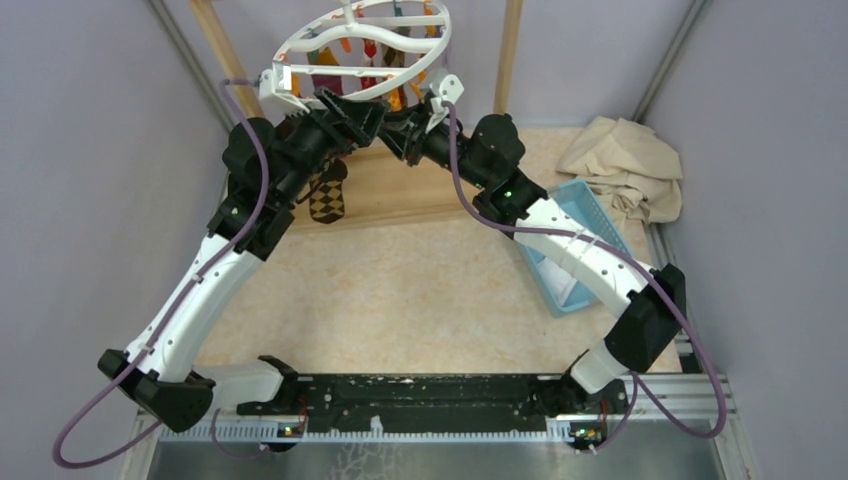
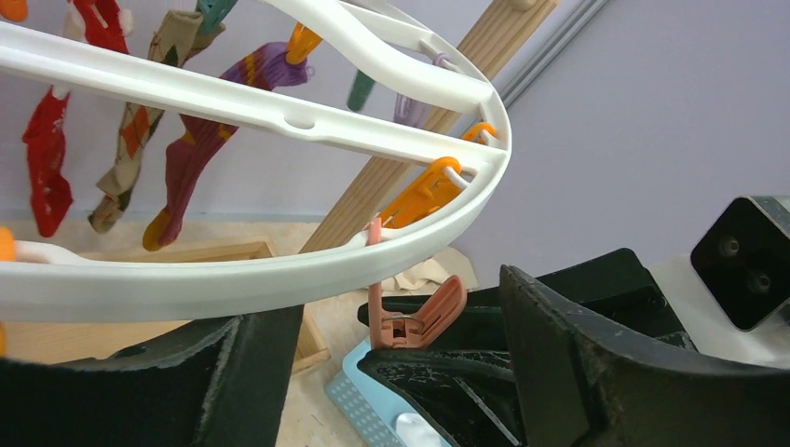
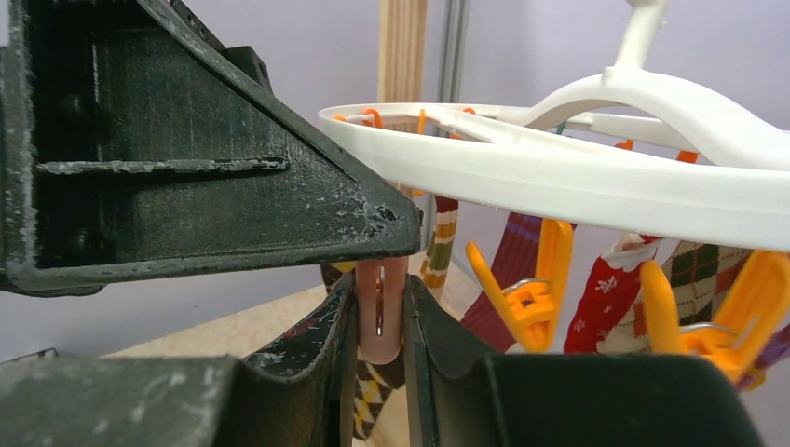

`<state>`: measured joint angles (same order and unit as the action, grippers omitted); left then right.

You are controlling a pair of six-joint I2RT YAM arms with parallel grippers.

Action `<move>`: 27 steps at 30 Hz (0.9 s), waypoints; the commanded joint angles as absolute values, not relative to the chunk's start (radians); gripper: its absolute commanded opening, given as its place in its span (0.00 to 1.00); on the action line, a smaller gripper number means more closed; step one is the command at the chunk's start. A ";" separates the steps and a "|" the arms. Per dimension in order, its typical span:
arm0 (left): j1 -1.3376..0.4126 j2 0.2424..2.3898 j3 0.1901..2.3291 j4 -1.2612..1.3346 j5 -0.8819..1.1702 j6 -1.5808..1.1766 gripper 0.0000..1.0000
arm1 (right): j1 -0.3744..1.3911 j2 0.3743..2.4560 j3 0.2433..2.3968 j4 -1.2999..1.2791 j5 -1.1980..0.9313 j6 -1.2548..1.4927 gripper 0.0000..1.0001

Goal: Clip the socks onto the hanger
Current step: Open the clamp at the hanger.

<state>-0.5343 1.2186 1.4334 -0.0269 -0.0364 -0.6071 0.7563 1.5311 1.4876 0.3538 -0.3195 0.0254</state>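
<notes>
The white round hanger (image 1: 300, 45) hangs at the back, with orange pegs. Red (image 2: 47, 168), brown-diamond (image 2: 130, 140) and purple (image 2: 196, 149) socks hang clipped on its far side. My right gripper (image 1: 400, 132) is shut on a salmon peg (image 3: 380, 312) under the near rim (image 3: 559, 172). This peg also shows in the left wrist view (image 2: 415, 317). My left gripper (image 1: 358, 112) is open, its jaws wide apart on either side of that peg and just below the rim (image 2: 279, 279). A brown-diamond sock (image 1: 327, 195) hangs below them; its top is hidden.
A light wooden frame stands behind, with poles (image 1: 215, 40) (image 1: 510, 50) and a base board (image 1: 420, 195). A light blue basket (image 1: 575, 250) sits to the right, and a beige cloth (image 1: 625, 165) lies beyond it. Grey walls close in on both sides.
</notes>
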 commanded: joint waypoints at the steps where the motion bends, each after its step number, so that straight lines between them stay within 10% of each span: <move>1: -0.534 1.211 1.448 0.038 -0.060 -0.565 0.78 | 0.793 1.488 1.495 0.350 -0.428 0.038 0.00; 11: -0.535 1.202 1.431 0.081 -0.054 -0.528 0.58 | 0.794 1.483 1.484 0.356 -0.431 0.046 0.00; 27: -0.538 1.257 1.492 0.050 -0.034 -0.424 0.63 | 0.799 1.491 1.478 0.357 -0.423 0.049 0.00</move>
